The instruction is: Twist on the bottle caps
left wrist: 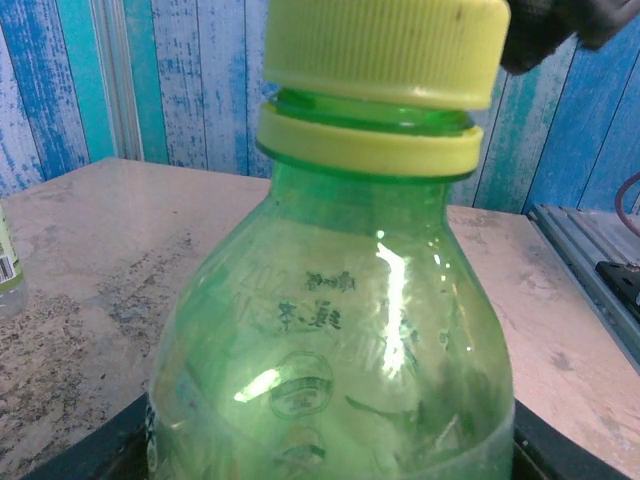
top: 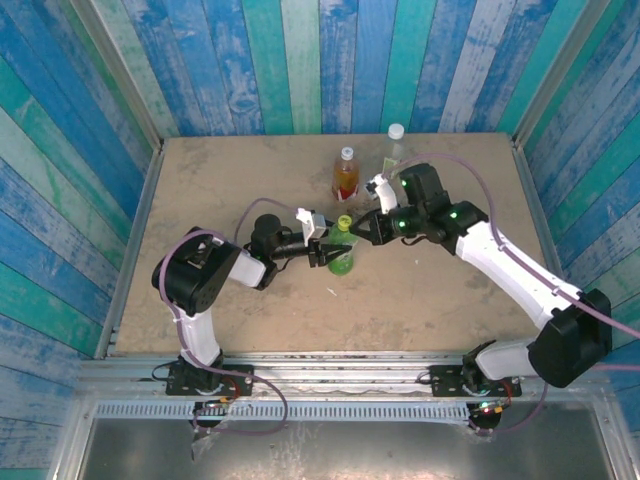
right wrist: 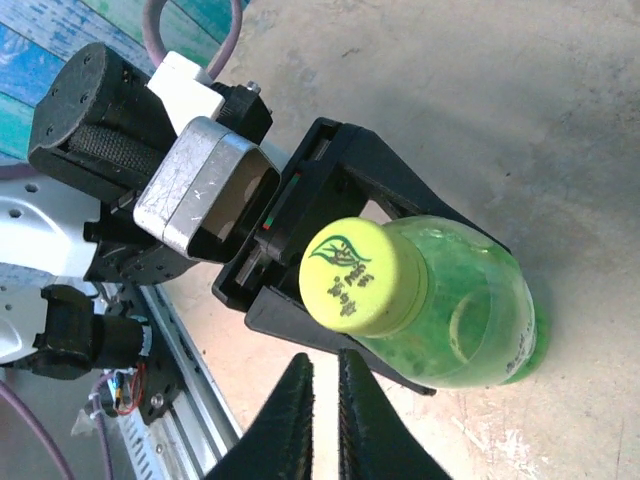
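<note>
Green bottle (left wrist: 330, 330), upright on the bench (top: 250, 170), is clamped by the left jaws; its yellow-green cap (right wrist: 362, 275) is seated, seemingly not yet tightened. Right jaws are pinched shut, empty, beside it: opening, gripping the cap and twisting are called for.
</note>
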You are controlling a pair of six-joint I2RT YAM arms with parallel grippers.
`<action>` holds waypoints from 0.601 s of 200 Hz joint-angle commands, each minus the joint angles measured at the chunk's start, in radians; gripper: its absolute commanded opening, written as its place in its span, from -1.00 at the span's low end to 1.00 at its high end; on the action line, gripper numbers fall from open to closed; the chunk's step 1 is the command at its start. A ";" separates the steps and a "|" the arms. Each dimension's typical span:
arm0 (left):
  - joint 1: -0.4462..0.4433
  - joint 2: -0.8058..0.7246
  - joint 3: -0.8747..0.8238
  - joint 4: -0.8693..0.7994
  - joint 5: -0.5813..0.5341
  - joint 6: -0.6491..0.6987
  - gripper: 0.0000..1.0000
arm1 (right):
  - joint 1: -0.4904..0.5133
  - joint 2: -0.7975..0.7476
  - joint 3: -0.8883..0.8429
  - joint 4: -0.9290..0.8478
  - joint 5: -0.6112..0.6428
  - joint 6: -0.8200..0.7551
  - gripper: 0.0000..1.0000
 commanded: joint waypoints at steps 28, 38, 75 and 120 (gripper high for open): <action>0.004 0.034 -0.011 -0.101 -0.033 0.014 0.20 | -0.025 0.044 0.072 0.036 0.044 0.013 -0.42; 0.003 0.034 -0.009 -0.099 -0.032 0.014 0.21 | -0.025 0.078 0.102 0.034 0.027 0.003 -0.41; 0.004 0.030 -0.011 -0.099 -0.030 0.012 0.20 | -0.025 0.151 0.149 0.023 -0.040 -0.011 -0.43; 0.004 0.028 -0.015 -0.095 -0.038 0.012 0.20 | -0.025 0.082 0.053 0.026 -0.066 0.003 -0.67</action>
